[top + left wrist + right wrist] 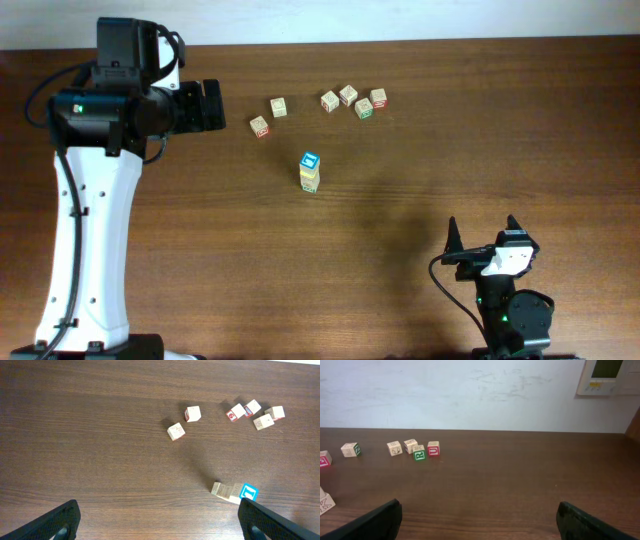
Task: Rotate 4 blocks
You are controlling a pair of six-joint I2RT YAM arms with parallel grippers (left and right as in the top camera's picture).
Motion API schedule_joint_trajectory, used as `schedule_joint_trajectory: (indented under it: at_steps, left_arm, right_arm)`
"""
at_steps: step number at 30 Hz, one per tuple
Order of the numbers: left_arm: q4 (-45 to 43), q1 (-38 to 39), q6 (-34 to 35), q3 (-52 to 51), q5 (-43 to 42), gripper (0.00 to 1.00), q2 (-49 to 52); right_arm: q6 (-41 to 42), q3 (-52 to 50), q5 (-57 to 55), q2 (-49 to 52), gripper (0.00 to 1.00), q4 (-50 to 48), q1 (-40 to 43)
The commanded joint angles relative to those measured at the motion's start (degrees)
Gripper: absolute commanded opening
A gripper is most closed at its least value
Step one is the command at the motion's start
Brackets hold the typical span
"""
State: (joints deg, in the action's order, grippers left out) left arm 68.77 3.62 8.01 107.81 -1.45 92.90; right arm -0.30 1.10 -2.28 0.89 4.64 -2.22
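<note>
Here's the dark brown wooden bench (450, 130), and near its middle stands the little stack of pale wooden letter cubes (310, 172), a blue-edged face on top and tan sides showing beneath. Nothing is touching it. The left tool (208, 105) hangs well off to the stack's left, up toward the far edge. Its black fingers (65, 520) are spread wide at the bottom corners of the left wrist view, with nothing between them. The right tool (483, 228) sits low at the near right corner, well apart from the stack. Its jaws are also gaping and empty. Beyond the stack, a pair of loose wooden cubes (279, 107) sits apart on the bench. Further right, a tight cluster of four more wooden cubes (348, 94) shows red and green edging.
</note>
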Motion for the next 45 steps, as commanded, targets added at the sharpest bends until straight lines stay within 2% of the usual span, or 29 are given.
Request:
schedule_joint_trajectory:
  at_steps: [1,6,8,9,10,12,13,15,16,18,21,24,25,27,45]
  left_arm:
    - [-0.1,0.0,0.5,0.1,0.2,0.99,0.0]
    - [-0.1,0.0,0.5,0.1,0.3,0.99,0.0]
    - [-0.2,0.0,-0.6,0.0,8.7,0.99,-1.0]
    - [-2.5,0.0,-3.3,-1.3,9.4,0.99,-2.7]
    - [-9.8,0.0,-9.3,-6.8,7.3,0.99,-6.7]
    - [-24.7,0.0,-16.1,-20.5,2.5,0.99,-15.0]
    - [-34.3,0.0,-19.4,-32.5,0.5,0.99,-21.8]
    - [-45.5,0.0,-22.9,-48.3,-0.5,0.99,-32.0]
    - [-55.9,0.0,-25.3,-61.1,-0.5,0.99,-41.0]
    - [-68.0,0.0,-29.0,-77.3,-0.2,0.99,-53.1]
    - [-75.7,0.0,-32.0,-93.0,1.3,0.99,-68.5]
    - [-76.1,0.0,-34.4,-105.4,4.2,0.99,-84.7]
    - [-74.0,0.0,-34.6,-107.4,4.3,0.99,-88.7]
    - [-64.6,0.0,-37.9,-107.3,4.3,0.99,-92.7]
    - [-64.1,0.0,-37.9,-107.3,3.1,0.99,-92.6]
  right_arm:
    - [-0.3,-0.8,0.3,-0.7,0.98,-0.2,0.4]
    - [-0.3,-0.8,0.3,-0.7,0.98,-0.2,0.4]
    - [-0.3,-0.8,0.3,-0.7,0.98,-0.2,0.4]
    - [-0.3,-0.8,0.3,-0.7,0.98,-0.2,0.4]
    - [-0.3,-0.8,0.3,-0.7,0.98,-0.2,0.4]
    - [-0.3,-0.8,0.3,-0.7,0.98,-0.2,0.4]
    - [-0.3,-0.8,0.3,-0.7,0.98,-0.2,0.4]
    - [-0.3,-0.8,0.3,-0.7,0.98,-0.2,0.4]
    - [-0.3,-0.8,0.3,-0.7,0.98,-0.2,0.4]
    - [-0.3,-0.8,0.3,-0.7,0.98,-0.2,0.4]
    - [-0.3,-0.8,0.3,-0.7,0.98,-0.2,0.4]
    - [-0.3,-0.8,0.3,-0.7,0.98,-0.2,0.4]
    - [-0.3,-0.8,0.3,-0.7,0.98,-0.2,0.4]
    - [-0.3,-0.8,0.3,-0.7,0.98,-0.2,0.4]
    - [-0.3,-0.8,0.3,-0.7,0.98,-0.2,0.4]
